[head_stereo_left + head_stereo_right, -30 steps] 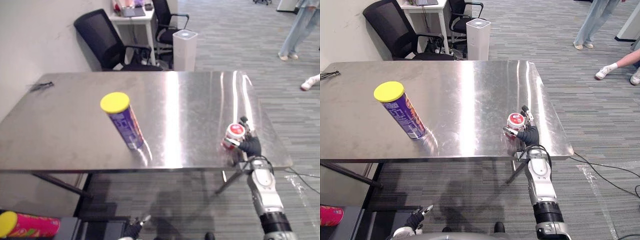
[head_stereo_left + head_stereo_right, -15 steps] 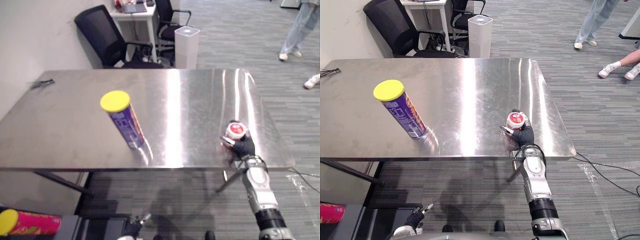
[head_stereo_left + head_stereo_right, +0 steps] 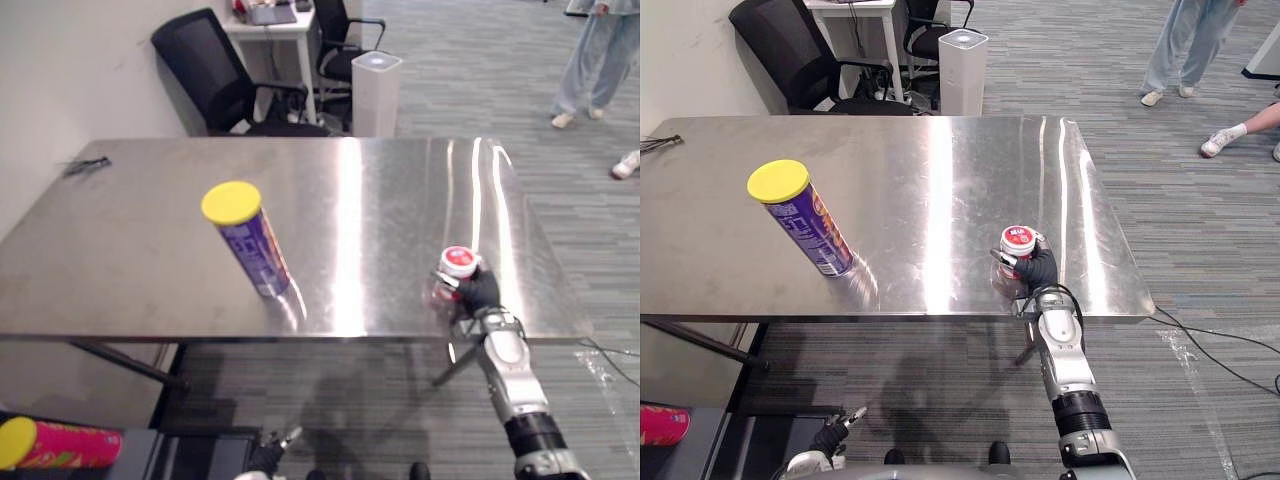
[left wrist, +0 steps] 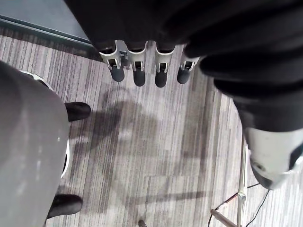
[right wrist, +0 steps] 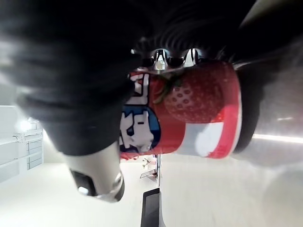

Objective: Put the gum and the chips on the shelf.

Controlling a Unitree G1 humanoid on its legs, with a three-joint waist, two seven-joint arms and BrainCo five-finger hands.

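A steel table in a carpeted office, with dark chairs beyond it.

Left eye view: the gum tub, red-lidded, stands near the table's near right edge, with the right hand wrapped round it from the robot's side. The chips can, purple with a yellow lid, stands on end well apart to the left, nearer the left arm.

Right wrist view: fingers and thumb curl round the tub's strawberry label.

Left wrist view: the left hand hangs over the floor, fingers straight, holding nothing.
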